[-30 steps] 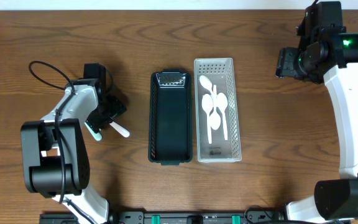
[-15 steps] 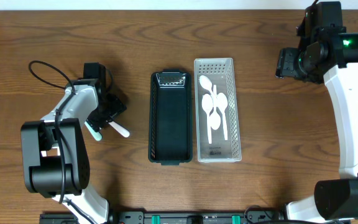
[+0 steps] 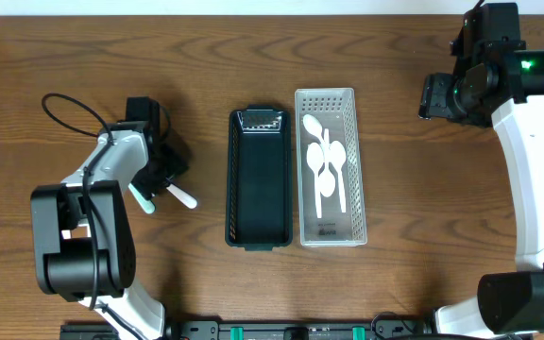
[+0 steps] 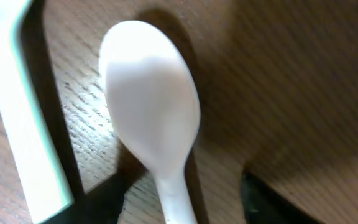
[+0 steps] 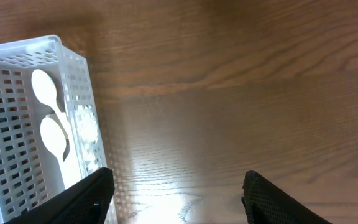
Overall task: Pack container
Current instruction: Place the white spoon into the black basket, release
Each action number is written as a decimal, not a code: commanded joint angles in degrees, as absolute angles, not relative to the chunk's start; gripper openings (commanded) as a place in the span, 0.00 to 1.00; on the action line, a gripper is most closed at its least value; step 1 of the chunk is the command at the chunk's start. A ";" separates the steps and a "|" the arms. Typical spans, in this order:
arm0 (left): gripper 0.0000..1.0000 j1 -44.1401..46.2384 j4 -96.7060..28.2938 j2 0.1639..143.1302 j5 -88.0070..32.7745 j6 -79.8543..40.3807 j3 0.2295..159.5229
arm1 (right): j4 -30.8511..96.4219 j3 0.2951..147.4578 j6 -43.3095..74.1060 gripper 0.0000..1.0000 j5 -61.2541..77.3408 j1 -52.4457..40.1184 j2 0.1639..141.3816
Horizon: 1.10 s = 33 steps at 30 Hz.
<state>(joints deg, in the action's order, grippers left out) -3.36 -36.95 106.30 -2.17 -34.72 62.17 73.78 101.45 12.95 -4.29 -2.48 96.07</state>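
Observation:
A white plastic spoon (image 3: 183, 197) lies on the wooden table, and it fills the left wrist view (image 4: 151, 106). My left gripper (image 3: 161, 176) is low over it and open, with a finger on each side of the spoon's handle (image 4: 180, 208). A pale green utensil handle (image 3: 141, 199) lies beside the spoon (image 4: 20, 118). The black container (image 3: 258, 179) at the centre looks empty. The white perforated basket (image 3: 346, 113) next to it holds several white spoons (image 3: 327, 170). My right gripper (image 3: 437, 97) is open and empty, over bare table to the right of the basket (image 5: 178, 199).
The basket's corner and two spoon bowls show in the right wrist view (image 5: 48, 112). A black cable (image 3: 69, 104) loops from the left arm at the far left. Bare wood lies between the basket and the right arm.
My left gripper has closed partway over the spoon. The spoon, the containers and the right arm have not moved.

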 commanded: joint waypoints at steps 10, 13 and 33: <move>0.21 -3.64 -37.21 107.26 -2.52 -34.81 60.20 | 74.22 101.12 12.56 0.70 -4.05 -2.63 95.92; 0.13 -3.64 -37.21 107.26 -2.52 -34.79 60.23 | 74.22 101.12 12.56 0.70 -4.05 -2.63 95.92; 0.06 2.20 -49.63 97.06 -2.52 -24.73 74.30 | 74.13 101.12 12.58 0.70 -4.05 -2.63 95.92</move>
